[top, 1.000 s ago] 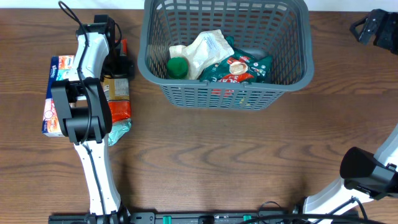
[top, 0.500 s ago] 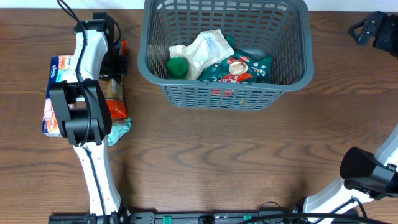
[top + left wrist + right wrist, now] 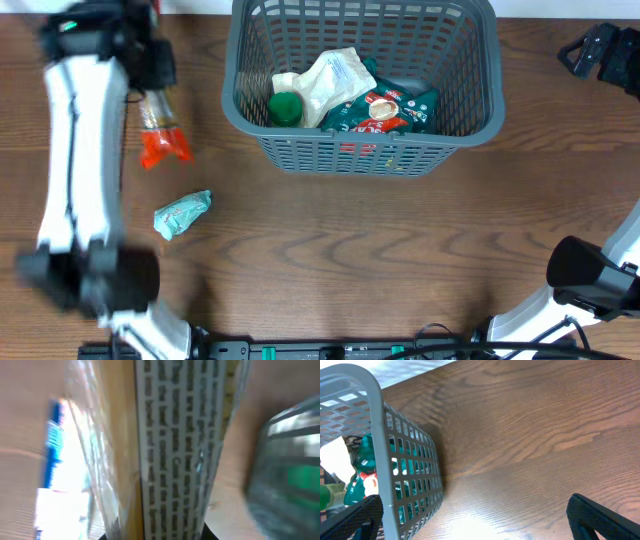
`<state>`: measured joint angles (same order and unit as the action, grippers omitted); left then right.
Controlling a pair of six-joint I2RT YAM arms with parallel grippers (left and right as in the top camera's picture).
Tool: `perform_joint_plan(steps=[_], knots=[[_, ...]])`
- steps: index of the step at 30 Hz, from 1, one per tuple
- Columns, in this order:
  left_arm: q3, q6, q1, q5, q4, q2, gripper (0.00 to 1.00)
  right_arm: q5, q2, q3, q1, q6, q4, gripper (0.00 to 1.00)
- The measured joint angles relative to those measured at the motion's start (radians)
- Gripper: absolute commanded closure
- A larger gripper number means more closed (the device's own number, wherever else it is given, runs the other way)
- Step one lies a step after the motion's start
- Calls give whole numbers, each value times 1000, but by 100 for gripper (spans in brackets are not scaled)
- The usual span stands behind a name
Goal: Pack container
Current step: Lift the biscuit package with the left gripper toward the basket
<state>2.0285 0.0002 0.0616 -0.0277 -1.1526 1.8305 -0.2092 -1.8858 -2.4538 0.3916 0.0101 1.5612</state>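
Pinching packet (image 3: 160,135) end, left hand (image 3: 150,85) left of container (image 3: 232,100); arm blurred.

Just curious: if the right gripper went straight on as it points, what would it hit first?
The right gripper would probably meet the brown wooden table beside the large dark grey slotted plastic basket; depth is unclear.

The container (image 3: 360,150) is dark grey with slotted lattice sides. Inside are a green item (image 3: 285,108), a cream bag (image 3: 330,82) and a teal-and-red packet (image 3: 385,110). At left is an orange-tipped clear packet (image 3: 160,135), and nearer, a pale teal pouch (image 3: 182,213).
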Motion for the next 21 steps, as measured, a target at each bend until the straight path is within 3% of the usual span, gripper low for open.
perform_joint_plan(steps=[4,7,15,21], knots=[[6,45,0,-42,38,-180,94,0,0,0,0,0,-2,1],[8,145,-23,-67,88,-249,94,0,0,0,0,0,-2,1],[8,595,-238,-117,278,-253,94,0,0,0,0,0,-2,1],[8,820,-386,-267,402,-208,94,0,0,0,0,0,-2,1]])
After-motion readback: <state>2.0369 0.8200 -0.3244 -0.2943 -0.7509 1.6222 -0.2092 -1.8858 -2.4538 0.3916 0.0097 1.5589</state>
